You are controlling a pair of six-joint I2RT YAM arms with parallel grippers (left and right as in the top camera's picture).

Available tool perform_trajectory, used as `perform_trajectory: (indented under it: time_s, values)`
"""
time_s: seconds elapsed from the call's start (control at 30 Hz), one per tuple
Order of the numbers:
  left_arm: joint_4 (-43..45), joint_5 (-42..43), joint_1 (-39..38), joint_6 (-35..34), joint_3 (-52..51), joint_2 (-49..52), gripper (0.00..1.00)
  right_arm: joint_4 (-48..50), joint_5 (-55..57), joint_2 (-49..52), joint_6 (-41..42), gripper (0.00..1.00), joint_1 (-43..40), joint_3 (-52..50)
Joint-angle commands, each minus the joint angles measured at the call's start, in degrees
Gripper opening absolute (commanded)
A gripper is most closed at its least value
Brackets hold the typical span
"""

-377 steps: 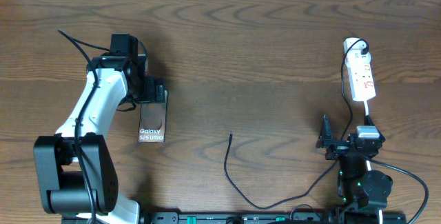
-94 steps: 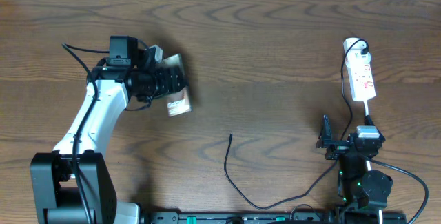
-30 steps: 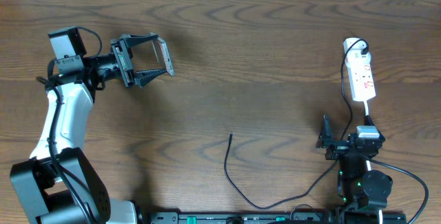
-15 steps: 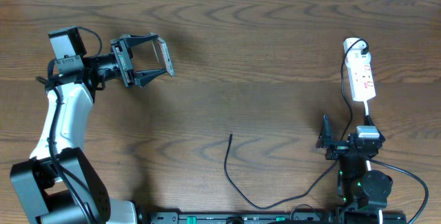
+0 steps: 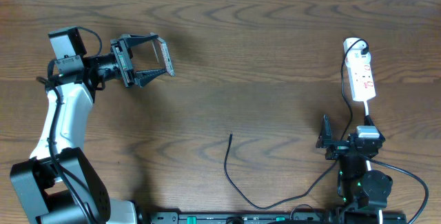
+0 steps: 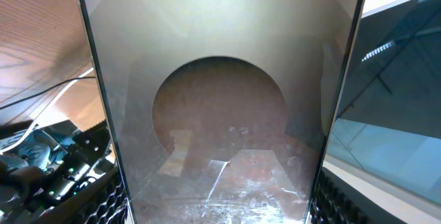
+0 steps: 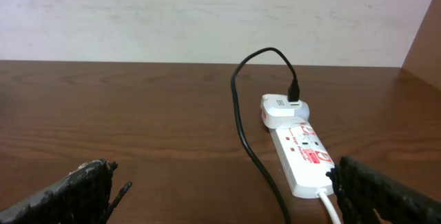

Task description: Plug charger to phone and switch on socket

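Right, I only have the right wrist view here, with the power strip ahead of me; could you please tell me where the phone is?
Observer: The phone is clamped across the fingertips of the left hand, far over on the left side of the table, edge-on to the overhead camera.
Operator: Thank you. And where does the free end of the charger lie?
Observer: Its tip rests loose on the wood near the middle front, and neither hand touches it.
Operator: Which side of me is that?
Observer: It lies to the left of your open right hand, well apart from it.
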Motion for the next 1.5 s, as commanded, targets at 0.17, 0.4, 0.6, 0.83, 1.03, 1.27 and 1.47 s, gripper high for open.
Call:
perform_trajectory:
  time_s: [0.17, 0.4, 0.6, 0.83, 1.03, 1.27, 1.47]
  values:
    - [0.3, 2.2, 0.2, -0.5, 1.7, -1.3, 0.07, -0.2, 0.0, -0.2, 0.0, 0.99, 0.2, -0.1]
    - [0.3, 0.7, 0.2, 0.6, 1.7, -1.3, 0.07, -0.2, 0.0, -0.2, 0.0, 0.99, 0.2, -0.1]
    - [0.3, -1.8, 0.2, 2.6, 1.7, -1.3, 0.07, -0.2, 0.0, -0.2, 0.0, 0.99, 0.2, -0.1]
    - [0.3, -4.5, 0.2, 7.8, 1.7, -1.3, 0.07, -0.2, 0.0, -0.2, 0.0, 0.99, 0.2, -0.1]
    - [0.3, -8.3, 0.2, 9.6, 1.7, -1.3, 0.07, -0.2, 0.0, -0.2, 0.0, 0.99, 0.2, -0.1]
    - [0.3, -11.1, 0.2, 9.9, 1.7, -1.2, 0.07, -0.2, 0.0, -0.2, 0.0, 0.99, 0.2, -0.1]
    - [0.3, -13.8, 0.2, 9.9, 1.7, -1.2, 0.07, -0.2, 0.0, -0.2, 0.0, 0.99, 0.2, -0.1]
